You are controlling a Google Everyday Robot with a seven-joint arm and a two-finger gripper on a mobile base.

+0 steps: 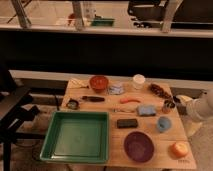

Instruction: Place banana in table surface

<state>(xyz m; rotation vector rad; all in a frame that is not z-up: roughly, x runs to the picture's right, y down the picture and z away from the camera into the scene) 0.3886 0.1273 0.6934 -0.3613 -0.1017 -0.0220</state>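
Note:
The banana, small, pale and curved, lies on the table surface at its far left corner, just left of a red-brown bowl. My gripper hangs at the table's right edge on the end of a white arm, right beside a small metal cup. It is open with nothing in it, a whole table width away from the banana.
A large green tray fills the near left. Also on the table are a purple bowl, an orange, a blue cup, a blue cloth, an orange-red stick and a white cup. A dark chair stands left.

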